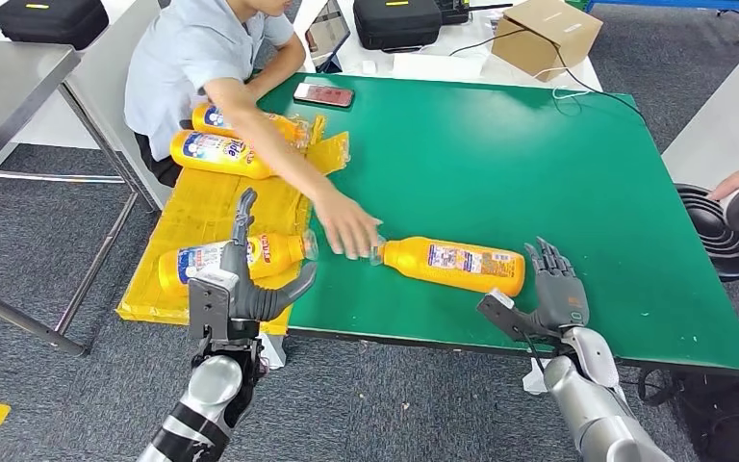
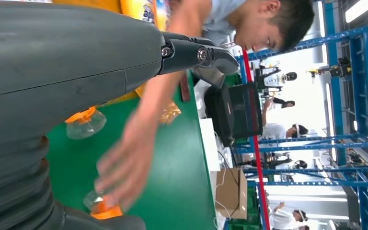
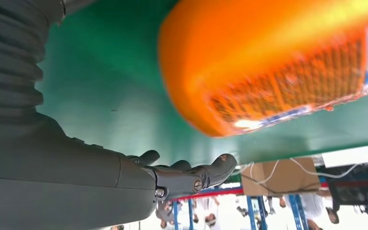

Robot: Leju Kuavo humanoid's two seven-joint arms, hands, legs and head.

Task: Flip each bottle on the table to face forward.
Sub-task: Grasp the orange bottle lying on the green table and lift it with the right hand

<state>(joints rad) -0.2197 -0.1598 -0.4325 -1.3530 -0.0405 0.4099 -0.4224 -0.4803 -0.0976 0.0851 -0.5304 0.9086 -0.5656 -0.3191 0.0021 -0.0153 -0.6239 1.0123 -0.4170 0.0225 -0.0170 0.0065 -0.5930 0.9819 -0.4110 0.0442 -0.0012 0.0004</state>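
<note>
Green board (image 1: 539,154) covers the desk, and the one bottle (image 1: 454,265) on it lies on its side close to the near edge, label up, its clear cap end pointing toward the left edge. A person's hand (image 1: 346,226) rests at that cap end, so any reach should wait until it is away. Yellow sheeting (image 1: 202,207) hangs off the left edge and carries three more bottles (image 1: 221,152), all lying down.

The right hand (image 1: 558,294) stands just beside the bottle's base, at the near edge, fingers spread and pointing forward, holding nothing. To do the step well, I judge it should wrap the body near the base and roll the bottle where it lies, not lift it, as the rounded plastic will likely slip or run toward the edge.

The left hand (image 1: 250,284) hovers over the near left corner, fingers apart, empty.
</note>
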